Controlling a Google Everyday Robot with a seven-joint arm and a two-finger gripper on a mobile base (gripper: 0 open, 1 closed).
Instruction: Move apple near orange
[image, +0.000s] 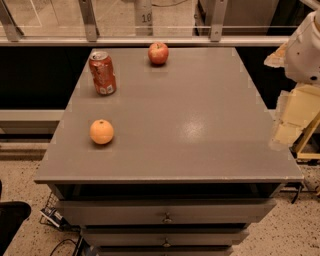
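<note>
A red apple (158, 53) with yellowish patches sits at the far edge of the grey cabinet top (200, 110), near the middle. The orange (101, 131) sits at the front left of the top, well apart from the apple. My gripper (286, 129) hangs off the right side of the cabinet, beyond its edge, below the white arm (305, 47). It is far from both fruits and holds nothing that I can see.
A red soda can (102, 73) stands upright at the back left, between the apple and the orange. Drawers (165, 212) run along the cabinet front. A railing (150, 40) and glass stand behind the far edge.
</note>
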